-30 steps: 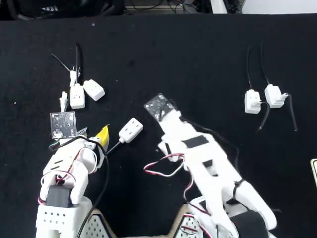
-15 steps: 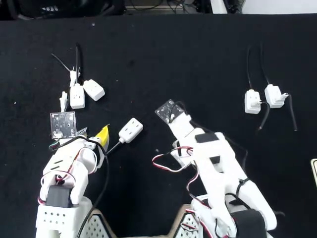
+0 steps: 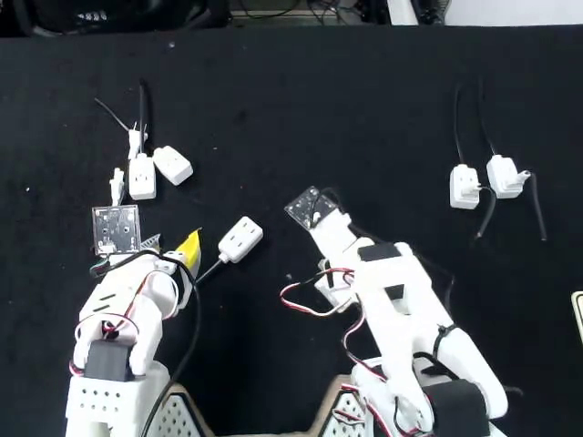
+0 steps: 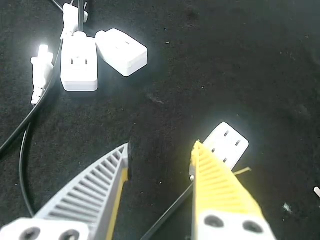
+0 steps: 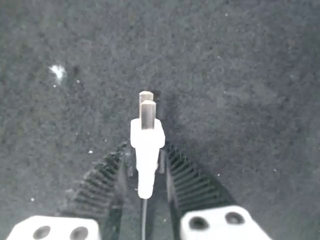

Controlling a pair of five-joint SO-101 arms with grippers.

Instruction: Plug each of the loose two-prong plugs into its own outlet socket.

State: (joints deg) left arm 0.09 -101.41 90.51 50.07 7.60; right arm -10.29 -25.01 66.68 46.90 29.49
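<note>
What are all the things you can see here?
left sockets: two, white, far left
middle socket: one, white, black cable, centre
right sockets: two, white, black cables, far right
loose plugs: two, white, beside and behind the left sockets
gripped plug: one, white, in the right tool
table: one, black, under everything
left tool: one, grey and yellow, open beside the middle socket
right tool: one, grey, shut on the gripped plug
</note>
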